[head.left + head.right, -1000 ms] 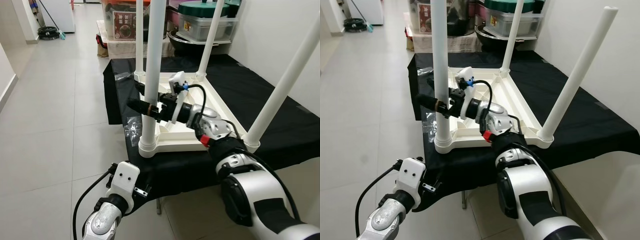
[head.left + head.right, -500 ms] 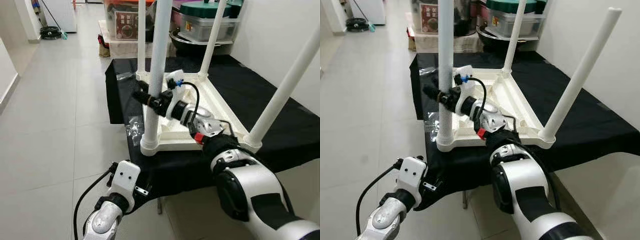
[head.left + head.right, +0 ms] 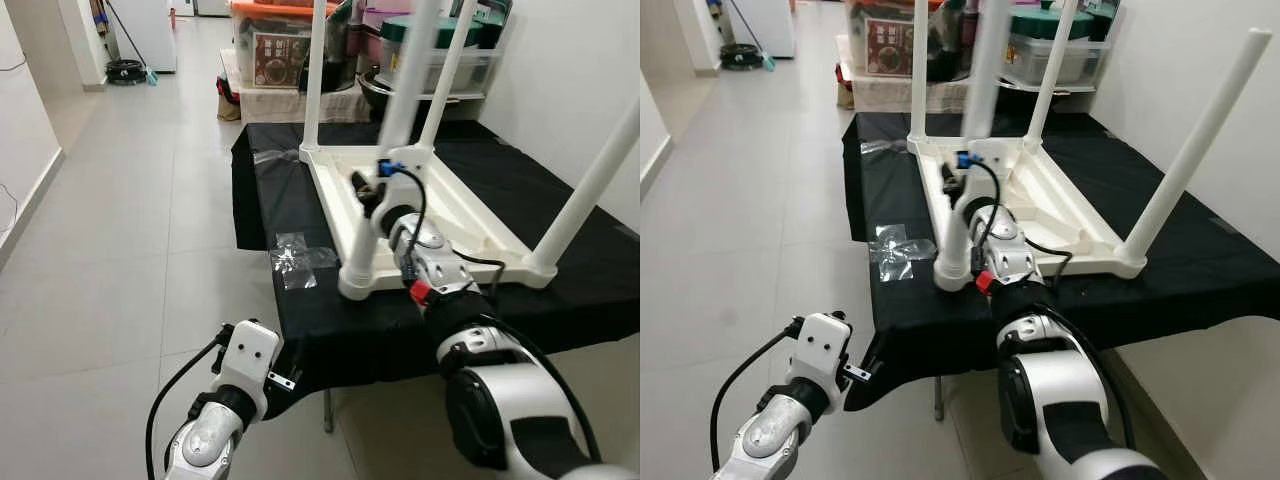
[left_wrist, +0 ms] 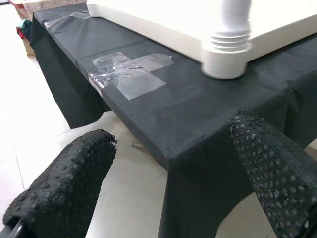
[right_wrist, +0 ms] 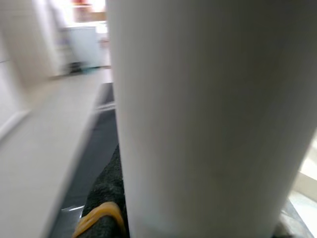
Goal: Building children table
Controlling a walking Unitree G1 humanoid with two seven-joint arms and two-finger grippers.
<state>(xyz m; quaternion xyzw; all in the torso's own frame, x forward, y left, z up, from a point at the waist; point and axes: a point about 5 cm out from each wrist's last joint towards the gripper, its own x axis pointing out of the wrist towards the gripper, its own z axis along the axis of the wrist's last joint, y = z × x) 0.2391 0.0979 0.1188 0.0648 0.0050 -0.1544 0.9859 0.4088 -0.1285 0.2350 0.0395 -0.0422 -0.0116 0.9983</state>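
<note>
A white children's table lies upside down on a black-clothed table, its legs pointing up. My right gripper is shut on the near-left leg, a little above that leg's base. In the right wrist view the white leg stands right against one black finger. My left gripper hangs open and holds nothing, in front of the cloth's near edge, and its wrist is higher than the table top.
Crumpled clear plastic lies on the cloth left of the table's corner. Storage boxes and tubs stand behind the table. A white wall is at the right. Tiled floor stretches out to the left.
The camera has swung, so the whole scene sits further right. My right gripper stays shut on the same leg, which now looks tilted and blurred. The left arm hangs as before.
</note>
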